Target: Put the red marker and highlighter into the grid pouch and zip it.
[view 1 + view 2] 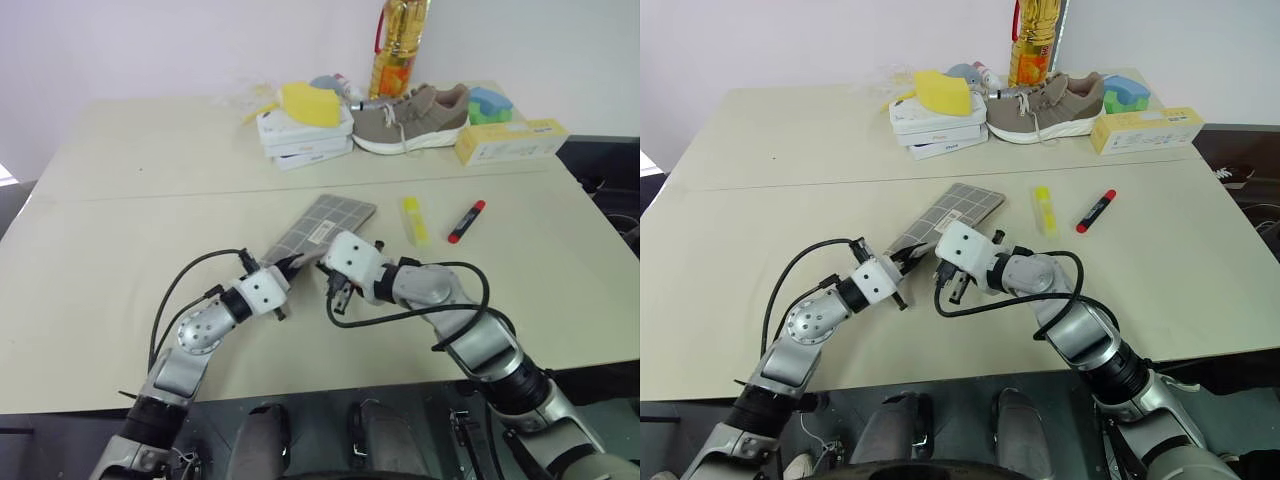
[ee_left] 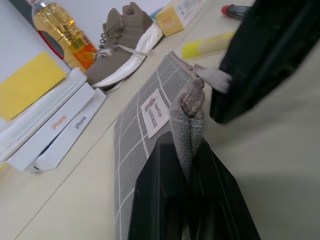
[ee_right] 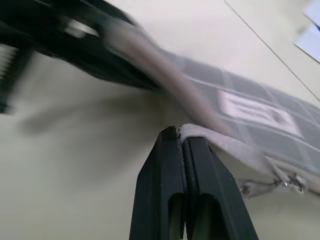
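Observation:
The grid pouch [image 1: 327, 224] lies flat in the middle of the table, grey with white lines and a small white label [image 2: 155, 113]. My left gripper [image 1: 290, 265] is shut on the pouch's near corner, and the fabric there bunches up between its fingers [image 2: 165, 190]. My right gripper [image 3: 182, 136] sits close beside it on the right. It is shut on the pale grey fabric edge [image 3: 225, 145] at that same near end. To the right of the pouch the highlighter [image 1: 414, 220] and the red marker [image 1: 466, 221] lie loose on the table.
At the back stand a stack of white boxes [image 1: 305, 138] with a yellow sponge [image 1: 310, 103] on top. A tan shoe [image 1: 410, 118], an oil bottle [image 1: 398, 45], a long yellow box [image 1: 510, 140] and a blue-green sponge [image 1: 490, 103] are beside them.

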You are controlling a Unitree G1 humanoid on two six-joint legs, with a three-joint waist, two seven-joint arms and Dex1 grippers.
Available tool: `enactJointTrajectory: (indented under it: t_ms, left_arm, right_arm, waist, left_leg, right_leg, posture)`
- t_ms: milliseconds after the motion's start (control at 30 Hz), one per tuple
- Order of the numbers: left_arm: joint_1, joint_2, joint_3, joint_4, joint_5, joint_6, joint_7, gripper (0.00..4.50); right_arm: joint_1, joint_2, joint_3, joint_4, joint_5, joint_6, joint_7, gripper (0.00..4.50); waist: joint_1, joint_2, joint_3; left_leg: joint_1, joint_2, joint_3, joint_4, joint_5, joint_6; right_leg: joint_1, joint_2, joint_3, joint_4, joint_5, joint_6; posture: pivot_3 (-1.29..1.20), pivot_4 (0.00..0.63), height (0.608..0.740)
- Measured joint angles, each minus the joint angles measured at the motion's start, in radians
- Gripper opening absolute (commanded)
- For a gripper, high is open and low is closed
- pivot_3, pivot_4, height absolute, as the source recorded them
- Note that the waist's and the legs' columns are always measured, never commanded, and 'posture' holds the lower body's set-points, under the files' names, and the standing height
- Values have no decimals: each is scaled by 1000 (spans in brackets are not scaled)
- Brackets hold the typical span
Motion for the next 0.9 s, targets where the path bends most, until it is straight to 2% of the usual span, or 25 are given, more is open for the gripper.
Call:
enactJointTrajectory:
  t_ms: [533, 633, 767, 833, 900]
  left_arm:
    - [-112, -103, -36, 144, 75, 15, 124, 0]
    - [-112, -104, -38, 145, 76, 15, 128, 0]
    - [-105, -98, -38, 137, 60, 14, 112, 0]
    - [-89, -85, -36, 114, 32, 16, 90, 0]
    - [-57, -70, -25, 72, -25, 38, 49, 0]
  right_arm:
    - [-21, -11, 35, -17, -58, -64, 61, 42]
    - [-20, -18, 35, -17, -59, -70, 71, 832]
    - [-20, -18, 12, -44, -44, -46, 81, 2901]
    - [-14, -35, -39, -58, -34, -18, 78, 3914]
    - [14, -64, -114, -84, -11, 32, 80, 3914]
  waist:
    - [1, -1, 0]
    - [1, -1, 0]
    - [1, -1, 0]
    - [1, -1, 0]
    - [3, -1, 0]
  left_leg:
    - [0, -1, -1, 2, 0, 0]
    - [0, -1, -1, 2, 0, 0]
    - [0, -1, -1, 2, 0, 0]
    - [0, -1, -1, 2, 0, 0]
    - [0, 0, -2, 2, 0, 0]
  right_leg:
    - [1, 0, 0, 1, 0, 0]
    - [1, 0, 0, 1, 0, 0]
    - [1, 0, 0, 1, 0, 0]
    - [1, 0, 0, 1, 0, 0]
    - [1, -1, 0, 1, 0, 0]
  posture:
    - [0, 150, 740]
    - [0, 150, 740]
    - [0, 150, 740]
    - [0, 150, 740]
    - [0, 150, 740]
